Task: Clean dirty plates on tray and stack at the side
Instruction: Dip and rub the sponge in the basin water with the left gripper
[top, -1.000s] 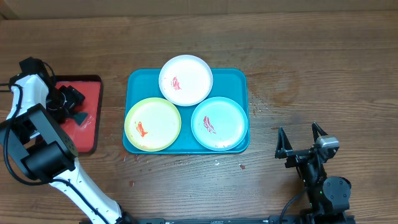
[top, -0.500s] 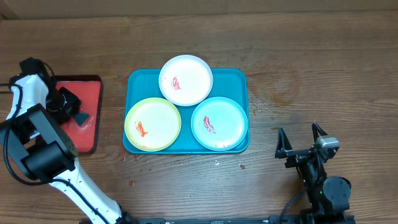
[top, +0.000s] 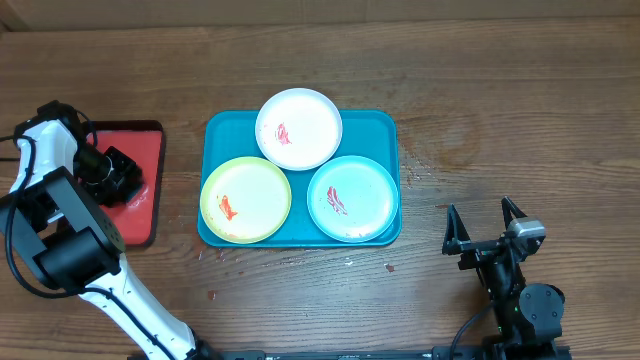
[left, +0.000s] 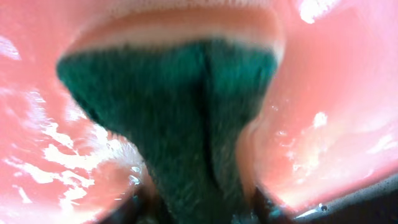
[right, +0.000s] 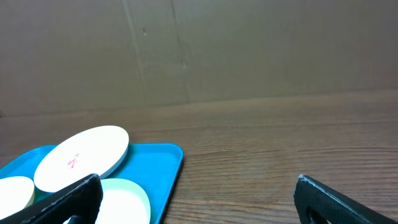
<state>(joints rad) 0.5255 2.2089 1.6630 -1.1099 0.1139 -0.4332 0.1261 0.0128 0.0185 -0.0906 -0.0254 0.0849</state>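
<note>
Now L end effector (top: 124, 179) pinching green sponge (left: 180, 118).

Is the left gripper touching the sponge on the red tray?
Touching. The left wrist view shows the left gripper pinching the green sponge, which is squeezed narrow at its near end.

A brown wooden table (top: 520, 90), its grain running lengthwise and its surface marked by a faint ring stain (top: 462, 140), stands under even light before a plain brown cardboard wall (right: 249, 50).
</note>
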